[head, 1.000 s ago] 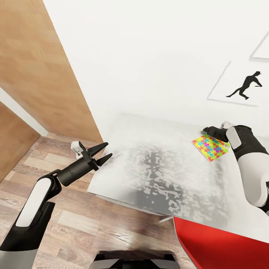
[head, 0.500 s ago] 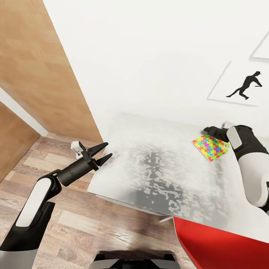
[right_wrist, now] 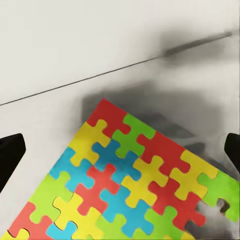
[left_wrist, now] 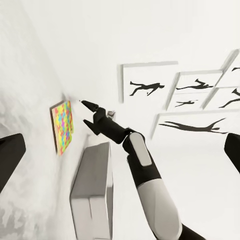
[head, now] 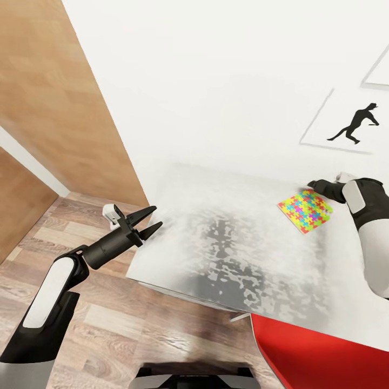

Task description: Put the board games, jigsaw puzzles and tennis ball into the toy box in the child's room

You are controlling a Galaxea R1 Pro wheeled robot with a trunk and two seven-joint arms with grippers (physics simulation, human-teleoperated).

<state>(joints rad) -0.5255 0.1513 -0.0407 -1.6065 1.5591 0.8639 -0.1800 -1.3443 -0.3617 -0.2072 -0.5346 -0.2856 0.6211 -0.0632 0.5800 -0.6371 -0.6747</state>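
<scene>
My right pincer (left_wrist: 84,111) is spread wide and empty, poised just over the far corner of the jigsaw puzzle (head: 305,210) lying flat on the desk (head: 227,248). My left pincer (head: 149,219) is open, empty, beside the desk edge.

One jigsaw puzzle (head: 305,210) lies on one desk (head: 227,254), beside one toy box (left_wrist: 95,185), with five silhouette prints (left_wrist: 145,88) on the wall.

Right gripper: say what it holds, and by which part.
Nothing. The right gripper is open above the far edge of the jigsaw puzzle, which lies flat on the table.
</scene>
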